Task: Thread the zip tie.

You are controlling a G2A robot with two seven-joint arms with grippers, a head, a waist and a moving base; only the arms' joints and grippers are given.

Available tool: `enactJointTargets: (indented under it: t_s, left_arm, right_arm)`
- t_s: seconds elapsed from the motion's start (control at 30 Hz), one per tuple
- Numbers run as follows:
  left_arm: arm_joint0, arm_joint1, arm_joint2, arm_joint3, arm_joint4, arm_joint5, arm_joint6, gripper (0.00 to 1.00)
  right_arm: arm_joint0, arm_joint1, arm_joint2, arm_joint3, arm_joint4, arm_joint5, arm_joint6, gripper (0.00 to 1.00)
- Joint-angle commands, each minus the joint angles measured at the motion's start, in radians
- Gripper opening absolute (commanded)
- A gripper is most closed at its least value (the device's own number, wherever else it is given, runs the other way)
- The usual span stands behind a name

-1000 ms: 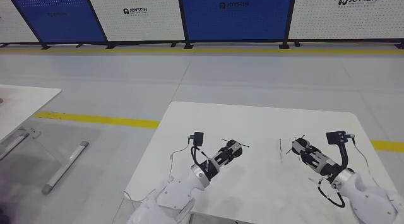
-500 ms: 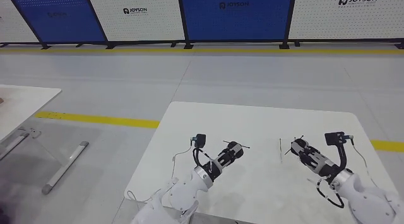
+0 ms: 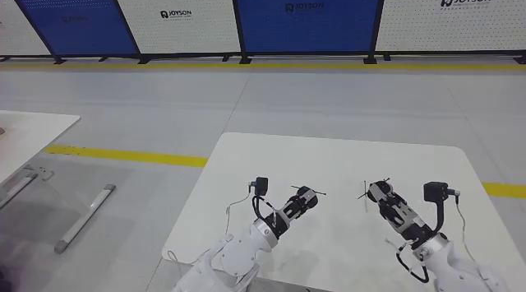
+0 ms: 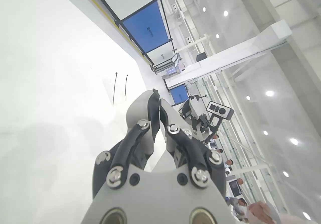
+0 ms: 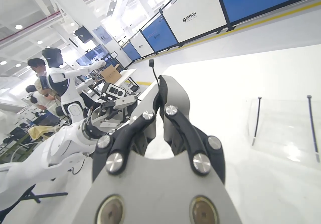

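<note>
Pinching a zip tie (image 5: 151, 63) in our right jaws, we press the left jaws on a second tie (image 3: 319, 191) above the surface (image 3: 329, 152); spare ties (image 4: 114, 89) lie between.

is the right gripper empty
No, the right gripper is shut on a black zip tie, whose head end sticks out past the fingertips.

White table (image 3: 329, 154), flat and bare across most of its top. Out on the right half lies a clear sheet (image 5: 278, 114), flat on the surface. On that sheet, the first zip tie (image 5: 256, 120), black and straight, and the second zip tie (image 5: 312, 125) beside it, roughly parallel, heads the same way, not touching.
</note>
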Motion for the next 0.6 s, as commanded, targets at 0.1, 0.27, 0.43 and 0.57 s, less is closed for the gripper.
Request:
enactJointTargets:
  t_s: [0.1, 0.27, 0.43, 0.57]
  left_arm:
    - [0.000, 0.000, 0.000, 0.000, 0.000, 0.000, 0.000, 0.00]
    - [0.000, 0.000, 0.000, 0.000, 0.000, 0.000, 0.000, 0.00]
    - [0.000, 0.000, 0.000, 0.000, 0.000, 0.000, 0.000, 0.00]
    - [0.000, 0.000, 0.000, 0.000, 0.000, 0.000, 0.000, 0.00]
  right_arm:
    - [0.000, 0.000, 0.000, 0.000, 0.000, 0.000, 0.000, 0.00]
    - [-0.033, -0.015, -0.029, -0.019, -0.062, 0.060, -0.175, 0.00]
    - [-0.053, -0.040, -0.114, -0.031, -0.247, 0.194, -0.407, 0.00]
    - [-0.046, -0.052, -0.158, -0.021, -0.320, 0.258, -0.463, 0.00]
